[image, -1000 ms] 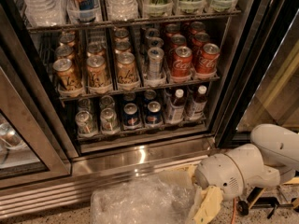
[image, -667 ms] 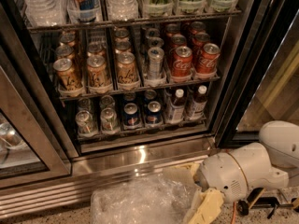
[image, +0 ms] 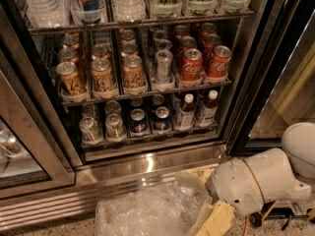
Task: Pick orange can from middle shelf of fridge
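Observation:
The fridge (image: 147,163) stands open ahead of me. Its middle shelf (image: 147,94) holds three lanes of orange cans. The front orange can (image: 133,73) of the right lane stands next to a slim silver can (image: 163,66). Beside that are red Coca-Cola cans (image: 191,65). My gripper (image: 212,217) is low at the bottom right, outside the fridge, on the end of the white arm (image: 256,186). It is well below the middle shelf and far from the cans, and touches none of them.
Water bottles (image: 44,4) and green-labelled bottles fill the rack above. Blue cans (image: 139,122) and small bottles (image: 186,111) sit on the bottom rack. Crumpled clear plastic (image: 147,211) lies on the floor before the steel sill. A glass door (image: 283,82) stands at the right.
The white arm has turned its gripper a little. Nothing in the fridge has moved.

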{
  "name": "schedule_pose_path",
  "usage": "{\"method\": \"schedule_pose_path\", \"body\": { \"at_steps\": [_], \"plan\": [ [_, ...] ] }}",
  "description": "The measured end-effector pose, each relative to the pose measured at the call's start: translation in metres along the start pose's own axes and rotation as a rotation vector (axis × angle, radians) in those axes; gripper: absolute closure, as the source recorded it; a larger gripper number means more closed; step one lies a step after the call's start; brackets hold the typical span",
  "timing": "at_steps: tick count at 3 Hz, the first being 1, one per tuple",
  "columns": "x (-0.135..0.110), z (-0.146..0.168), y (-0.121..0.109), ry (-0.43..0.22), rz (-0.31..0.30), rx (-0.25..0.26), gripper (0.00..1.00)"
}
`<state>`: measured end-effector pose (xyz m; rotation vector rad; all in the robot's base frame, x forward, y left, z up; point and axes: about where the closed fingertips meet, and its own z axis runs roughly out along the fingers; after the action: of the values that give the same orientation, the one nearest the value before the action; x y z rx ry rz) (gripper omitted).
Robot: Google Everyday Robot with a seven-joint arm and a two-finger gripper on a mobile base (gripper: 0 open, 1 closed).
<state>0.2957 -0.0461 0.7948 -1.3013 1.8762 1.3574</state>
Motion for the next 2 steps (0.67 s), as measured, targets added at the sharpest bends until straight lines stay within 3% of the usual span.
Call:
{"method": "schedule_pose_path", "body": {
  "at_steps": [1, 2],
  "plan": [
    [-0.015, 0.008, 0.022, 0.1, -0.153, 0.063, 0.0],
    [-0.024, 0.008, 0.032, 0.126, -0.191, 0.089, 0.0]
  ]
}}
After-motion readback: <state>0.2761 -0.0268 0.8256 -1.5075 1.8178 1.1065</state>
